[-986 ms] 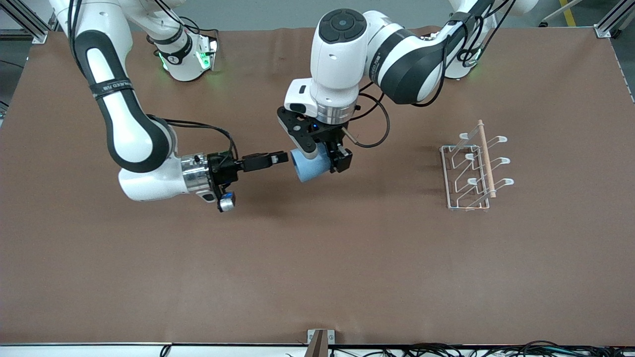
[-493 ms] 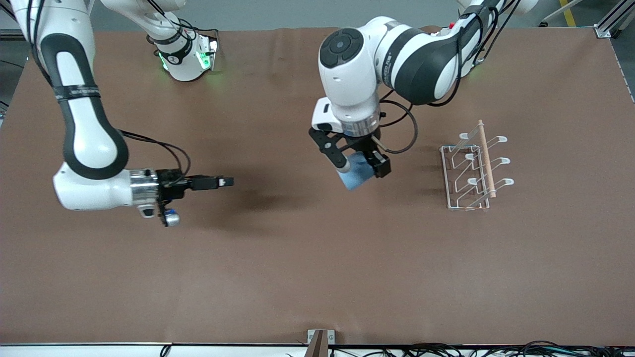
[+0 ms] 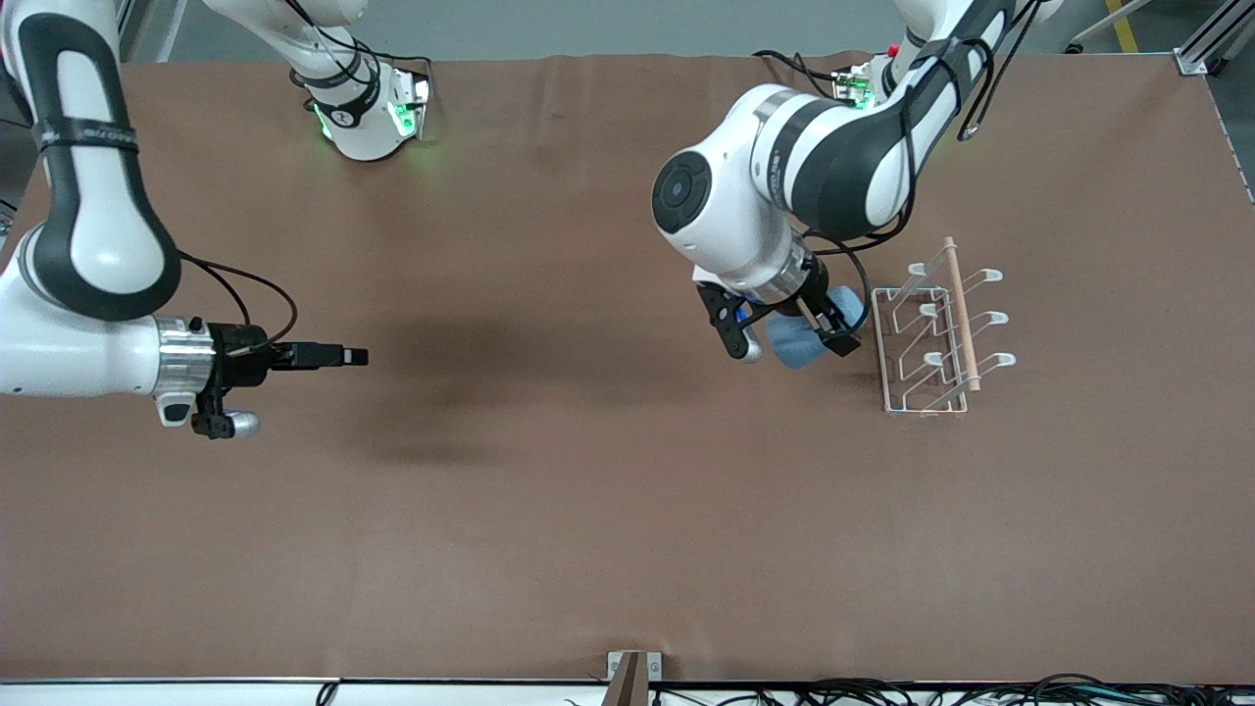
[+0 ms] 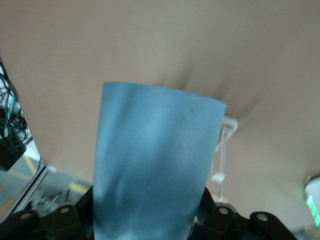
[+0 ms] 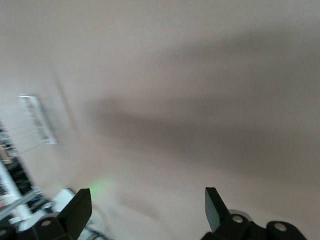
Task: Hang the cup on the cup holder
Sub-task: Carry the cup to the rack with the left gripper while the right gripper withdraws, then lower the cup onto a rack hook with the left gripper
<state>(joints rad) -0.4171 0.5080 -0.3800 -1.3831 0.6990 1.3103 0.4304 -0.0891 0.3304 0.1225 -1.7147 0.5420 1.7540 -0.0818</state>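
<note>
Left tool (image 3: 796, 331) pinches the blue cup (image 3: 806, 338) on its side, aloft just beside the wire rack (image 3: 927, 338), likely so its mouth can slip over a prong, while the right tool (image 3: 355, 356), fingers spread, waits over bare surface (image 3: 588, 510).

Two white arms, black joint bands, round black caps at elbows. Silver wrist rings, black cables looping along links. Green lights at bases. Black left gripper (image 3: 796, 333), black right gripper (image 3: 343, 355), bolt heads on mounts.
</note>
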